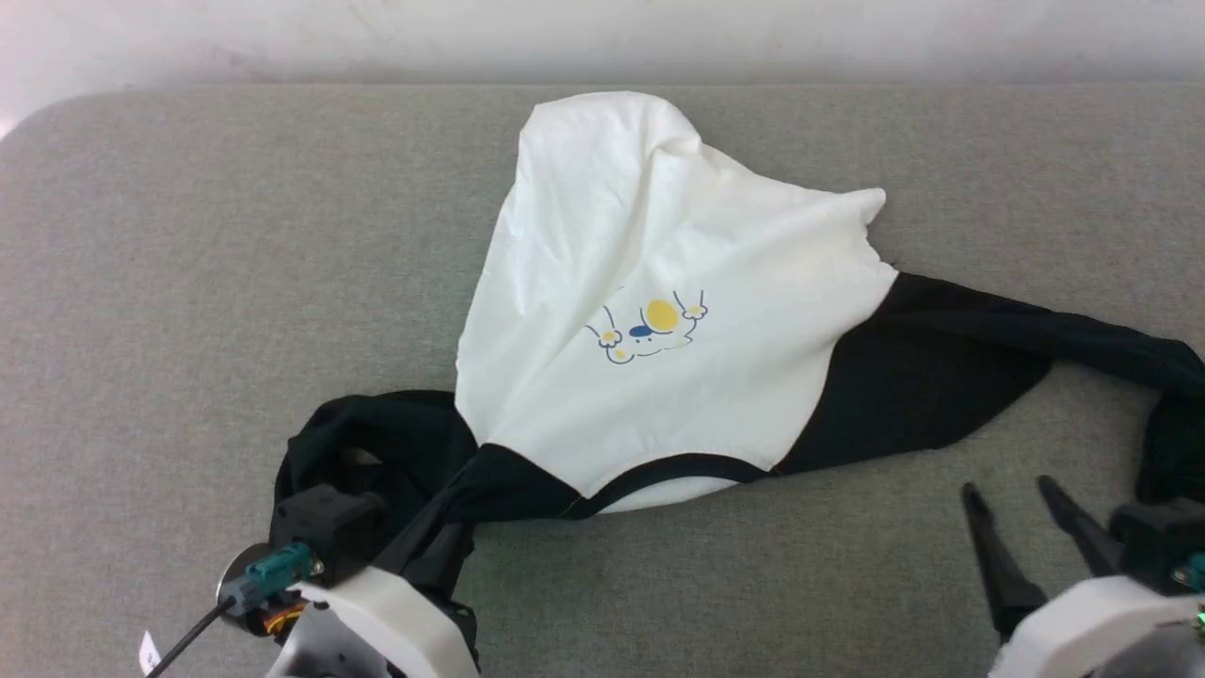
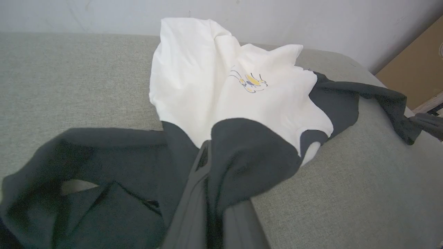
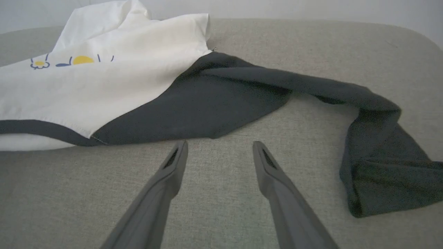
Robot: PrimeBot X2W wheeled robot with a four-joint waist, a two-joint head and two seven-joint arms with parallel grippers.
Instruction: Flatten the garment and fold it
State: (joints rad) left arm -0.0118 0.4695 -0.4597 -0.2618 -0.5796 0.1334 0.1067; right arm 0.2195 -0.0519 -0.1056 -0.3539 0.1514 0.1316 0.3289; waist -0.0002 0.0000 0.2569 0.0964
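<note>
The garment [image 1: 659, 282] lies crumpled on a grey padded surface [image 1: 188, 282], white body up, collar toward me, with the yellow-and-blue print [image 1: 652, 330] showing. Its left black sleeve [image 1: 377, 443] is bunched by my left gripper [image 1: 452, 527], which is shut on that sleeve's cloth. In the left wrist view the fingers [image 2: 197, 193] pinch a fold of the black sleeve [image 2: 249, 155], which drapes over them. My right gripper [image 1: 1007, 488] is open over bare surface, just short of the right black sleeve [image 1: 941, 367]. The right wrist view shows the right gripper [image 3: 220, 143] apart from the sleeve [image 3: 311, 90].
A pale wall [image 1: 602, 38] runs behind the surface's far edge. The right sleeve's cuff end [image 3: 387, 180] is folded over at the far right. A brown panel [image 2: 415, 69] stands beyond the surface's right corner. Bare grey surface [image 1: 659, 584] lies between the grippers.
</note>
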